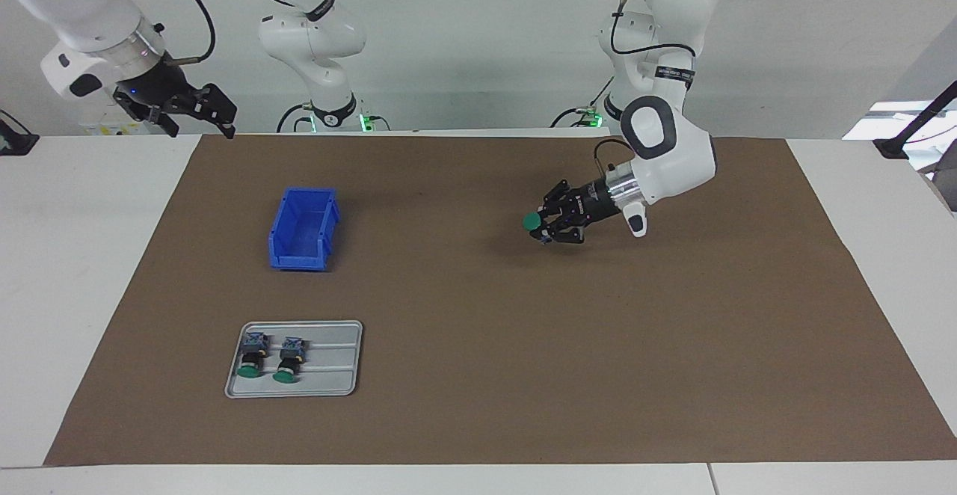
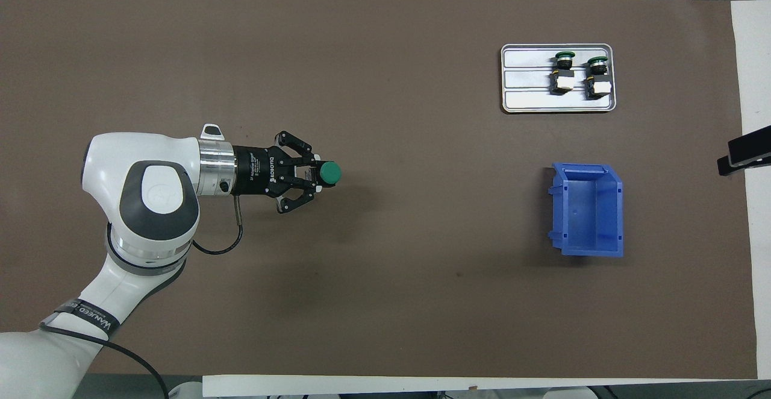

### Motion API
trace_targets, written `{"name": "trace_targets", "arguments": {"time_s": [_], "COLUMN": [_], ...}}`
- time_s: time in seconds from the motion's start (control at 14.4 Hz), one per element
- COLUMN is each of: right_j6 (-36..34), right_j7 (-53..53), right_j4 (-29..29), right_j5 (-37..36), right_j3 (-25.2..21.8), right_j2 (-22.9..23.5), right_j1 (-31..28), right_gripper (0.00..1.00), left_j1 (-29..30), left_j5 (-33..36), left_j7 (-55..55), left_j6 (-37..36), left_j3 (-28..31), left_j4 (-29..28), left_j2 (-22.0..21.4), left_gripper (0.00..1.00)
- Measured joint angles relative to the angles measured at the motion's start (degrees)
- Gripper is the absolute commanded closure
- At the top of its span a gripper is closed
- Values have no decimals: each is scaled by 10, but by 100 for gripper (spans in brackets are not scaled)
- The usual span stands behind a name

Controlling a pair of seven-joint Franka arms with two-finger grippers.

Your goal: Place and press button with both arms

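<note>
This place is a robotics lab. 2 white robot arms point(image 1: 658, 136) stand at a white bench point(image 1: 90, 203) that is covered with a brown mat point(image 1: 478, 375). The wall is plain and pale, cables run along the arms, and green lights point(image 1: 364, 123) glow at their bases.

Facing cam: high, across table, looks at robots. Overhead cam: above robots' end, steeply down. Both share brown mat point(image 1: 478, 375), blue bin point(image 2: 587, 209), tray point(image 1: 329, 375).

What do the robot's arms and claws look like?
Both arms are white and rounded, with grey oval patches at the joints and black cables looping along them. A black band with white lettering wraps the left arm. The left gripper and right gripper are black two-finger claws on silver wrist rings.
</note>
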Motion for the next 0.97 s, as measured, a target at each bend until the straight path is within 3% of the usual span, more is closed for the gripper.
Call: {"name": "trace_targets", "arguments": {"time_s": [0.49, 0.97], "right_j6": [0, 0], "right_j7": [0, 0], "right_j4": [0, 0], "right_j5": [0, 0], "right_j3": [0, 0], "right_j2": [0, 0], "right_j1": [0, 0], "right_gripper": [0, 0], "left_j1": [1, 1], "left_j5": [-152, -189], "left_j7": [114, 185], "left_j6": [11, -3], "left_j3": [0, -1], "left_j4": [-38, -44], "left_j2": [17, 45], "left_gripper": [95, 96]}}
